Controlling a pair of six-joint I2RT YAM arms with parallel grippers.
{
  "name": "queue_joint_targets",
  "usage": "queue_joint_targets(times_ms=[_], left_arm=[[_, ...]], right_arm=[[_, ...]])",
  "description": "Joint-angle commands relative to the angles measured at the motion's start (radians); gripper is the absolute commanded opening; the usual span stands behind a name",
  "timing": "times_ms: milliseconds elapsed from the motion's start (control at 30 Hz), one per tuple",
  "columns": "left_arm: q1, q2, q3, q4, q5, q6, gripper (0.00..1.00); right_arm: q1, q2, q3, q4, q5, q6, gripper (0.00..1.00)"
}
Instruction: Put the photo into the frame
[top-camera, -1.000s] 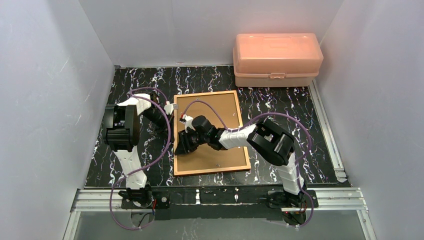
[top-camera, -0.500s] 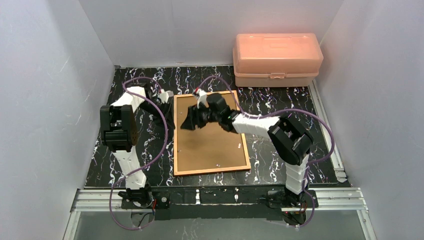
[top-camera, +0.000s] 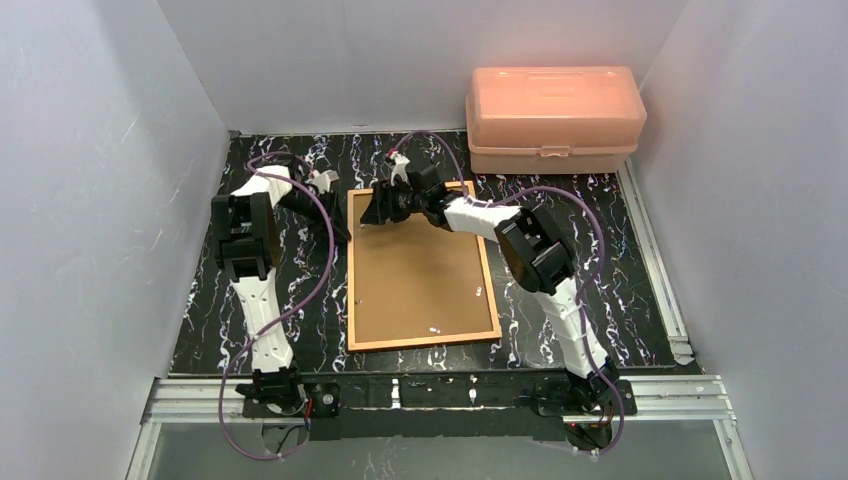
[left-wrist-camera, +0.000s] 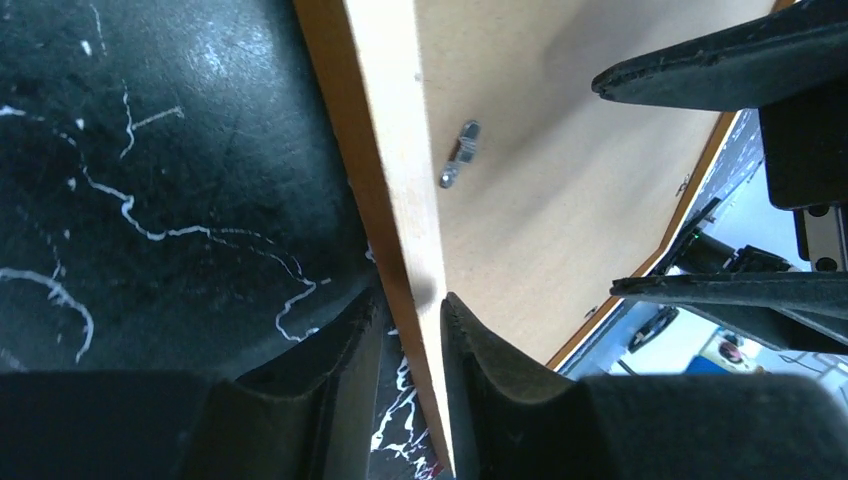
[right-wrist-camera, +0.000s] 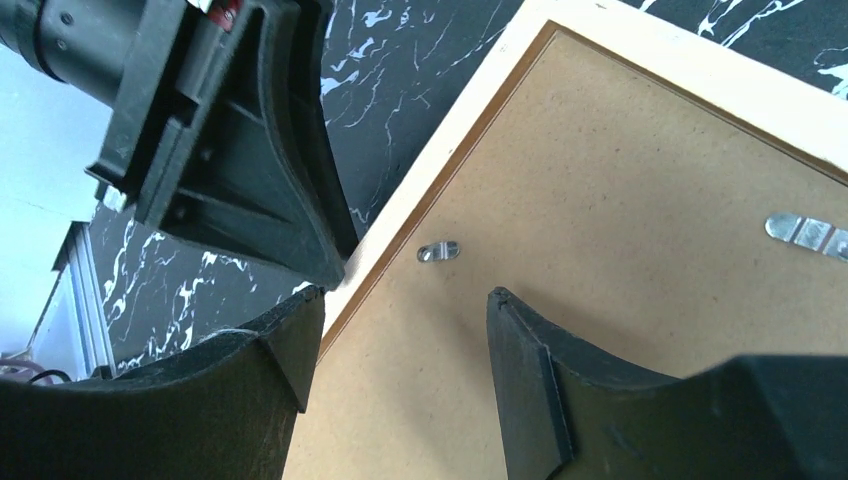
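Left fingers moved to straddle the frame (right-wrist-camera: 700, 75) at its far-left corner.

On table (top-camera: 620, 250): frame (top-camera: 425, 340) centre, board (top-camera: 420, 280) in it, box (top-camera: 555, 110) behind-right; left gripper (left-wrist-camera: 410, 300) and right gripper (right-wrist-camera: 400, 300) at frame's far-left corner.

Top view high behind the arms, looking down on the whole counter (top-camera: 625, 260), wrist views tight past the left hand (left-wrist-camera: 412, 298) and right hand (right-wrist-camera: 400, 298), facing each other across the far-left corner of the frame (left-wrist-camera: 385, 130).

Marbled table (top-camera: 625, 300) carries the frame (top-camera: 425, 340) (back up) and pink box (top-camera: 555, 110).
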Motion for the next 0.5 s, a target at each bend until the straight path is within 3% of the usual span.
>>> queue_joint_targets(times_ms=[0,167,467], left_arm=[[-0.002,0.026,0.038,-0.004,0.064,-0.038,0.23],[-0.001,0.044,0.028,0.014,0.081,-0.049,0.13],[-0.001,0.032,-0.02,0.044,0.053,-0.056,0.06]], right_arm=[[0.001,0.041,0.098,0.001,-0.024,0.012,0.68],[0.002,0.049,0.035,0.096,-0.009,0.101,0.67],[0.017,0.111,0.07,0.067,0.004,0.148,0.64]])
